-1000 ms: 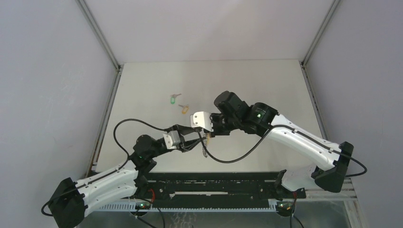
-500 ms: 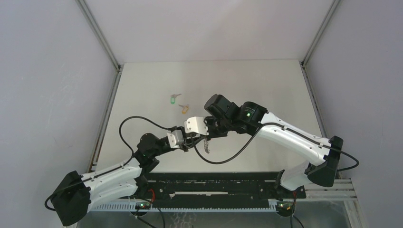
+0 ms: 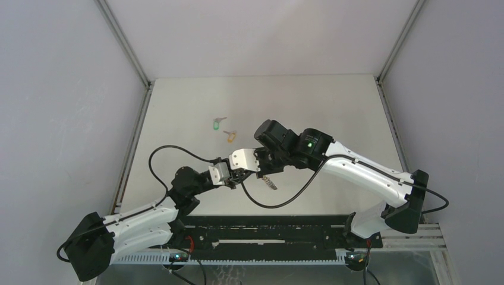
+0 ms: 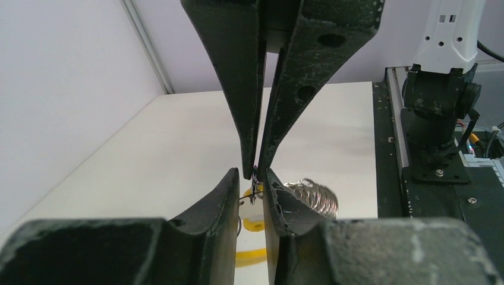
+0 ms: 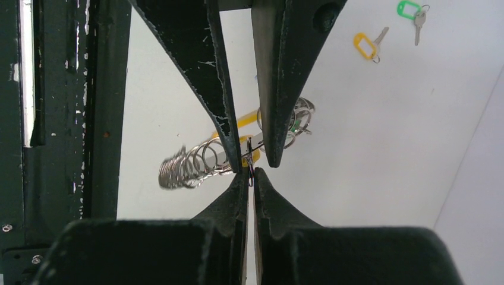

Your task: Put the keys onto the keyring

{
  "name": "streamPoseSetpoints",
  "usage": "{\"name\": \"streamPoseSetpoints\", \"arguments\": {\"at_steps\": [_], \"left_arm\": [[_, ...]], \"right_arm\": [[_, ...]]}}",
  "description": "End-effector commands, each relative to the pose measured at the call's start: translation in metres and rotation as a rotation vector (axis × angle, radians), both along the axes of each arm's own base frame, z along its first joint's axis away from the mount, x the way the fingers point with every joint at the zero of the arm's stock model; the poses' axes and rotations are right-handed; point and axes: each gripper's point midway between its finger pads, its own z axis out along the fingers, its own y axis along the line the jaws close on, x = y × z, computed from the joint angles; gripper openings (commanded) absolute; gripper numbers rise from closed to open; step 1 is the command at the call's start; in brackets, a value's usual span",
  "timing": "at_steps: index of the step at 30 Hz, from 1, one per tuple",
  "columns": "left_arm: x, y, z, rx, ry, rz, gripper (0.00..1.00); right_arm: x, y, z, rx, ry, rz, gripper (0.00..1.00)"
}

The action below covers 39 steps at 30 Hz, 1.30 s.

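The keyring, a silvery string of linked rings, hangs between my two grippers over the table. My left gripper and right gripper meet tip to tip. In the left wrist view my left gripper holds a thin ring across its narrow gap, with the rings to the right and a yellow tag below. In the right wrist view my right gripper is pinched shut on the same thin ring. A green-tagged key and an orange-tagged key lie on the table behind. A third key is not distinguishable.
The white table is walled by grey panels left, right and behind. A black rail runs along the near edge between the arm bases. The left arm's cable loops above the table.
Both grippers have stayed almost in place, still joined at the ring. The dangling string of rings has swung from below the grippers out to the right.
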Motion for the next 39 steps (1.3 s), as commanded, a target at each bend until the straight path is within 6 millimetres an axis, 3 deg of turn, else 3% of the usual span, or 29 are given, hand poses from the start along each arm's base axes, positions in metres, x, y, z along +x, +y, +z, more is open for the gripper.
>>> {"name": "streamPoseSetpoints", "arguments": {"at_steps": [1,13,23,26,30,35,39], "left_arm": [[0.001,-0.003,0.032,-0.062,-0.067,-0.002,0.24],[0.005,-0.005,0.019,-0.006,-0.045,0.007,0.16],[0.000,-0.007,0.030,-0.036,-0.064,-0.022,0.01],[0.000,-0.004,0.033,-0.064,-0.069,-0.010,0.00],[0.000,0.001,0.036,-0.107,-0.070,0.006,0.00],[0.001,0.006,0.041,-0.156,-0.070,0.026,0.00],[-0.003,0.009,0.049,-0.212,-0.082,0.018,0.00]], "right_arm": [[-0.002,0.013,0.026,0.083,-0.046,0.032,0.00],[-0.004,0.015,0.031,0.103,-0.051,0.047,0.00],[-0.003,0.015,0.024,0.085,-0.042,0.044,0.00],[-0.001,0.011,0.022,0.082,-0.038,0.022,0.00],[0.008,0.000,0.027,0.136,-0.021,-0.052,0.11],[0.002,-0.006,0.047,0.331,0.049,-0.067,0.28],[-0.005,-0.010,0.062,0.526,0.103,-0.024,0.32]]}}
